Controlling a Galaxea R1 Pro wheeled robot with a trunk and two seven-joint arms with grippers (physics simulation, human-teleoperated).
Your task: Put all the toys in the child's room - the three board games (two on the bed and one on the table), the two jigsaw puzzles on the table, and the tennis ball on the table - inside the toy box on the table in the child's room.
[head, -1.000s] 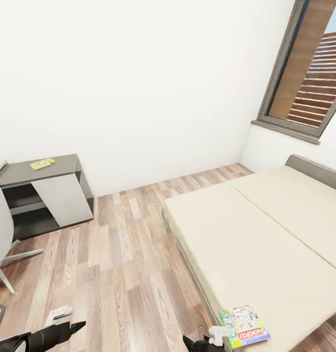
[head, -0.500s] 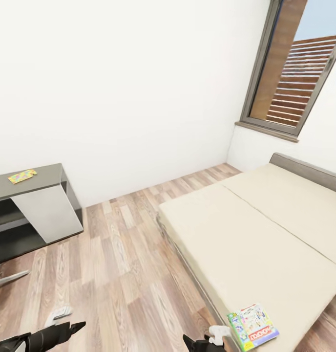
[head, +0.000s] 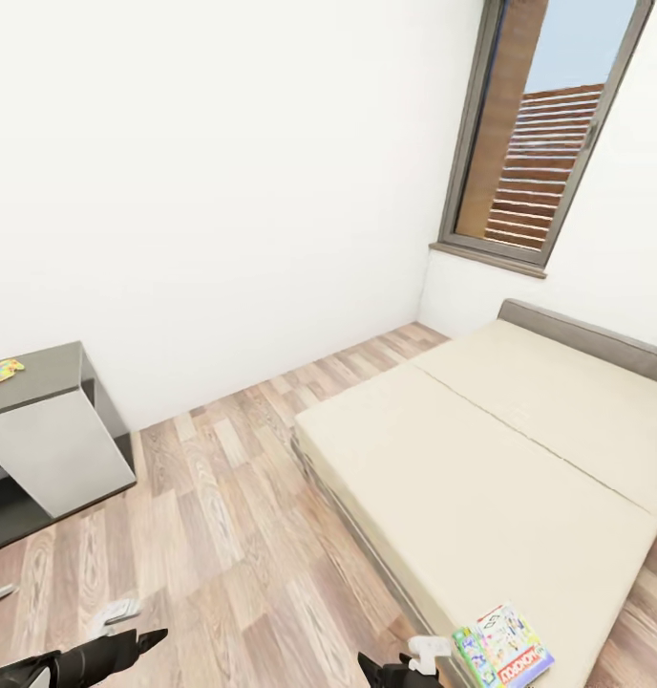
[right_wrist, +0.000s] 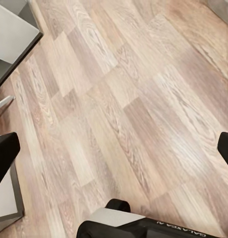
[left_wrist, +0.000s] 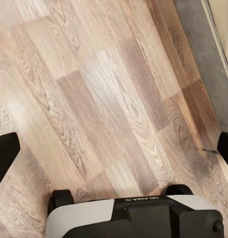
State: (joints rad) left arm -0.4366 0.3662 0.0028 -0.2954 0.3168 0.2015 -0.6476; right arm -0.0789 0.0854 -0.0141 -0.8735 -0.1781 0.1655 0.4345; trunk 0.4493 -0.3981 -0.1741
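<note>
My view has swung right: the Monopoly board game point(head: 503, 648) on the bed point(head: 481, 478) is nearer; both grippers gape wide, empty.

Black tapered arm links point(head: 90, 657), white wrist parts point(head: 114, 612). Left gripper point(left_wrist: 114, 148): black fingertips point(left_wrist: 4, 153); behind the jaws, a white-and-black body point(left_wrist: 133, 218) with small lettering.

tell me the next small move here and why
Probably roll closer to the bed and reach the right tool toward the Monopoly board game at the mattress's near corner. Both tools hang open over bare wood floor, holding nothing.
</note>
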